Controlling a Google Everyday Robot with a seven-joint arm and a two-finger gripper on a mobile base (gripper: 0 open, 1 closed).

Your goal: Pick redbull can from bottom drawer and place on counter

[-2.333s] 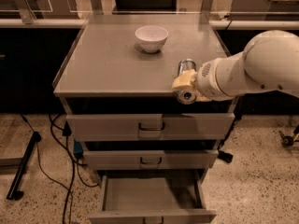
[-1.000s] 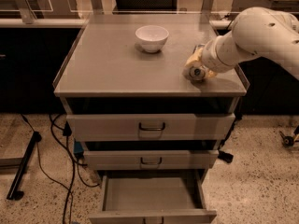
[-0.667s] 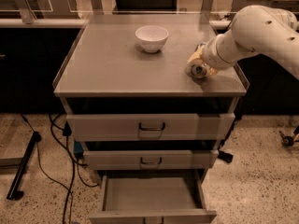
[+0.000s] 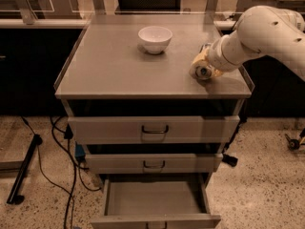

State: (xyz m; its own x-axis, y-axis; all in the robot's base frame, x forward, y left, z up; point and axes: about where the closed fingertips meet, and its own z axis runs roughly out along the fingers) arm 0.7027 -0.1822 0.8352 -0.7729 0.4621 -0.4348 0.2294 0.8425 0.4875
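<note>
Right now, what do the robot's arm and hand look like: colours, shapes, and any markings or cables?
The arm is thick and rounded, with a smooth white shell and small dark dots on its upper segment. The hand, over the right side of the broad flat grey counter, is pale yellowish with the can's dark round end between its fingers. No loose cables show.

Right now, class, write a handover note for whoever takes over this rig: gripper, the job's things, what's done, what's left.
Gripper: low over the counter's right side, near its front edge.
Redbull can: between the gripper's fingers; none shows in the open bottom drawer.
Done: can apparently out of the drawer.
Left: confirm it stands on the counter, then pull the arm away.
</note>
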